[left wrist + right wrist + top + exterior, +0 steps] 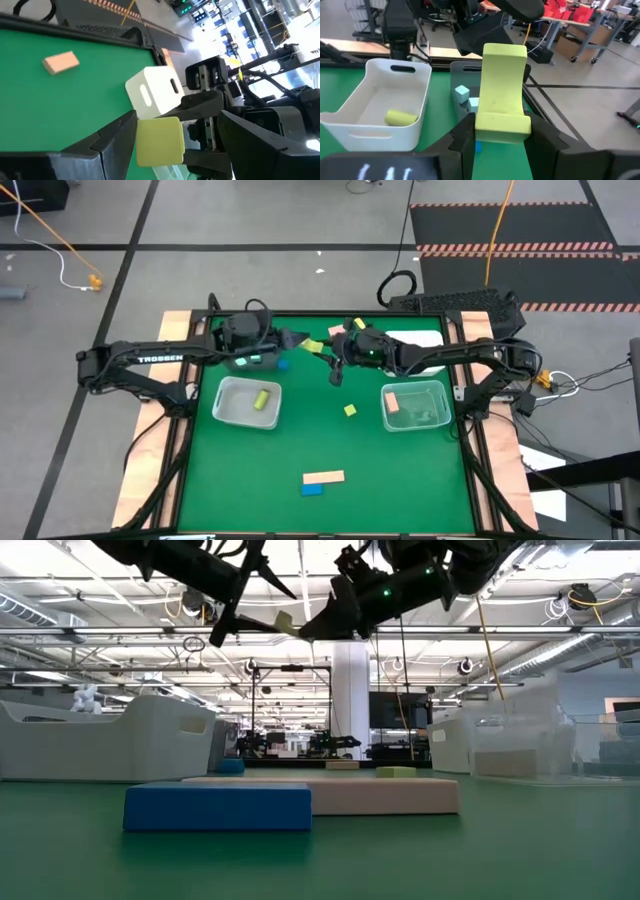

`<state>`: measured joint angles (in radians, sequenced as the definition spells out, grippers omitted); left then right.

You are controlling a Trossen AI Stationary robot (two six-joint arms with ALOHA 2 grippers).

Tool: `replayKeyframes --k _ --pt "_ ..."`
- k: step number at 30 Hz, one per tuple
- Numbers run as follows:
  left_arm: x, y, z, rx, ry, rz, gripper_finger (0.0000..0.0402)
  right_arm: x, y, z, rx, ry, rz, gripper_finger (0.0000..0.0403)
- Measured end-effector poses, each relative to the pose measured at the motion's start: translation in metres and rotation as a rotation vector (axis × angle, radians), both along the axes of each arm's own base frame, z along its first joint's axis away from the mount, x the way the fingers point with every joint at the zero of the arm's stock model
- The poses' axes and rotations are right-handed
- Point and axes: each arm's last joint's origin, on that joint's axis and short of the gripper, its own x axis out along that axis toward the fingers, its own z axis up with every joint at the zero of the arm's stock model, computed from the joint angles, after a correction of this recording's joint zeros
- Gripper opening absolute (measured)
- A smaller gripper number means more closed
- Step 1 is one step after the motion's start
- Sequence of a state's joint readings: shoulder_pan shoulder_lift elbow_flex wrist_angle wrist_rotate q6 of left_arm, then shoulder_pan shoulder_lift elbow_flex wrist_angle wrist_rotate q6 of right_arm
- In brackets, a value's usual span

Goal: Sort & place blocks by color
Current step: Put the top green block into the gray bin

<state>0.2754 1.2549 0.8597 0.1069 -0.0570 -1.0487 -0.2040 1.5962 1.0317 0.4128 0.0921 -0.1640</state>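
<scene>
Between both hands, a flat yellow-green bar.

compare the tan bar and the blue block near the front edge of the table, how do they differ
Colour: the tan bar is pale orange, while the blue block is deep blue. Size: from above the tan bar is clearly longer than the blue block. Place: the blue block lies nearer the table's front edge, with the tan bar just behind it. Both lie flat on the green table, close together and ungripped.
</scene>
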Motion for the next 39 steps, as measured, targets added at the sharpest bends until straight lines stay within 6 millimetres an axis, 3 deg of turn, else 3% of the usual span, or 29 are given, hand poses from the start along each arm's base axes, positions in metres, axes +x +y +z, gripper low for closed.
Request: replayKeyframes --k 7,21,25,30,32,34,39 --pt "0.002 -0.005 -0.004 -0.060 0.010 -0.077 0.0276 -0.003 0.008 0.020 -0.067 -0.068 -0.003 0.0115" --pt "0.004 -0.004 0.008 0.030 -0.084 -0.060 0.0272 -0.003 0.010 0.016 -0.032 -0.060 -0.003 0.0115" --pt "0.004 -0.005 0.007 0.039 -0.078 -0.062 0.0231 -0.003 0.010 0.016 -0.027 -0.062 -0.003 0.0115" --pt "0.004 -0.004 0.006 0.064 -0.060 -0.059 0.0129 -0.003 0.014 0.018 -0.034 -0.067 0.002 0.0115" --pt "0.004 -0.004 0.006 0.080 -0.054 -0.064 0.0129 -0.002 0.016 0.017 -0.037 -0.060 0.000 0.0116" --pt "0.004 -0.005 0.006 0.096 -0.049 -0.075 0.0129 -0.002 0.018 0.016 -0.019 -0.051 -0.002 0.0136" --pt "0.004 -0.005 0.011 0.157 -0.070 -0.094 0.0129 -0.005 0.018 0.001 0.146 0.051 -0.015 0.0229"
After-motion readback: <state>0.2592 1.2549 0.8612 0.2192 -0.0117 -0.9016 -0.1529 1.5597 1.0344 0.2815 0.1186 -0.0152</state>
